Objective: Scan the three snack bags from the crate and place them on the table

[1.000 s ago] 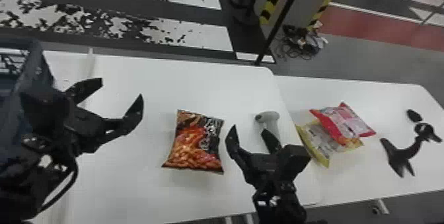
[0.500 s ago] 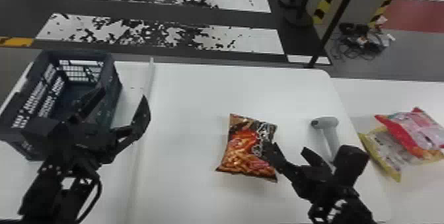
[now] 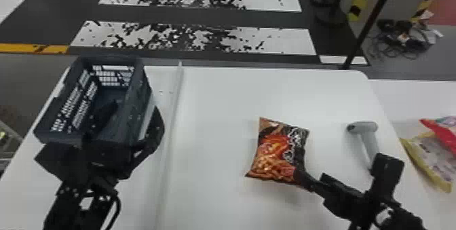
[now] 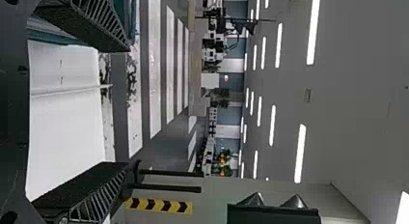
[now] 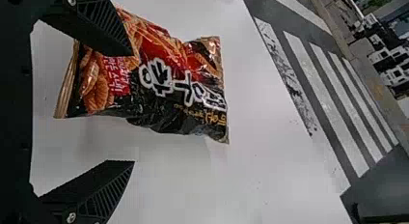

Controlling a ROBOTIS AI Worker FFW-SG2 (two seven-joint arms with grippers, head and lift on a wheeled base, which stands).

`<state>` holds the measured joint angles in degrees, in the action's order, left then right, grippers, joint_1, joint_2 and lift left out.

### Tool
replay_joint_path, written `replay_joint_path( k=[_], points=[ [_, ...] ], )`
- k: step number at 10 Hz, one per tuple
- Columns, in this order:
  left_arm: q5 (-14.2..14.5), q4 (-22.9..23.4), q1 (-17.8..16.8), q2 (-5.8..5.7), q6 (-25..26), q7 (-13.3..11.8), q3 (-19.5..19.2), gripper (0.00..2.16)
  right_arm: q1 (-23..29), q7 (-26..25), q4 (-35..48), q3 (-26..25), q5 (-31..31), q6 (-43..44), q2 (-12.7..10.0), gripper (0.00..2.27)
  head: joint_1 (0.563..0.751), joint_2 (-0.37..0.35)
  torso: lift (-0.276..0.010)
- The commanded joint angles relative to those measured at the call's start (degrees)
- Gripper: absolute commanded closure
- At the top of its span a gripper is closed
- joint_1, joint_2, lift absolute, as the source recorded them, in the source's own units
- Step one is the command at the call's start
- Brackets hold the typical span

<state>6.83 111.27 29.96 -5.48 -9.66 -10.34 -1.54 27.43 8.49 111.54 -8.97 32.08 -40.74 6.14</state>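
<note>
While the snack bag point(image 3: 276, 151) lies long axis roughly fore-and-aft, the right gripper point(image 5: 133, 108) is nearer, at its right — jaws apart, likewise the left gripper's point(image 4: 129, 108).

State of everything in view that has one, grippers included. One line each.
Left gripper: open
Right gripper: open, one finger over the orange-black bag
Orange-black bag: lying flat, not gripped
Scanner: on the table, not gripped
Crate: upright, open-topped
Red bag: overlapping the yellow bag
Yellow bag: partly covered
</note>
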Motion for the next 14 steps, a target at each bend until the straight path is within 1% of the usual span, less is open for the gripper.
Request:
replay_joint_path(
  k=[1,3,4,5,6,7,10,12,13,14],
  points=[
    [0.1,-0.3,0.1,0.12,0.0,-0.1,0.0,0.04,-1.4,1.4,-1.2,-1.5,2.2,-4.9,-0.5,0.09,0.695,0.002,-0.062],
    [0.4,-0.9,0.2,0.21,0.1,-0.6,0.0,0.04,-3.4,3.2,-4.3,-1.9,3.1,-7.7,-0.5,0.09,0.695,0.015,-0.062],
    [0.5,-1.3,0.2,0.21,0.1,-0.6,0.0,0.04,-4.1,5.0,-5.6,-2.5,4.3,-7.9,-0.5,0.19,0.695,0.020,-0.062],
    [0.6,-1.6,0.2,0.30,0.1,-0.7,0.0,0.04,-5.2,6.3,-7.0,-3.2,5.7,-8.1,-0.5,0.55,0.695,0.026,-0.062],
    [0.6,-1.8,0.3,0.30,0.1,-0.7,0.1,0.04,-6.3,6.8,-8.0,-3.7,5.7,-7.9,-0.6,1.41,0.695,0.031,-0.062],
    [0.6,-2.0,0.3,0.30,0.3,-0.7,0.2,0.04,-7.0,6.3,-8.7,-4.3,5.0,-7.7,-0.9,2.23,0.695,0.027,-0.062],
    [0.8,-2.5,0.4,0.21,0.1,-0.8,0.3,0.04,-7.0,8.6,-8.2,-6.3,4.9,-7.0,-1.0,2.25,0.695,0.003,-0.062],
    [0.8,-2.2,0.6,0.12,0.1,-0.8,0.3,0.04,-7.0,8.7,-0.9,-8.6,4.4,-9.5,-0.9,2.25,0.695,-0.012,-0.062],
    [0.8,-1.9,0.7,0.12,0.1,-0.7,0.3,0.04,-6.7,8.7,3.6,-8.8,2.1,-12.0,-0.7,2.25,0.695,-0.023,-0.062],
    [0.8,-1.9,0.7,0.12,0.1,-0.6,0.4,0.04,-6.3,8.7,9.1,-7.5,-4.0,-13.5,-0.6,2.25,0.695,-0.029,-0.062]
  ],
)
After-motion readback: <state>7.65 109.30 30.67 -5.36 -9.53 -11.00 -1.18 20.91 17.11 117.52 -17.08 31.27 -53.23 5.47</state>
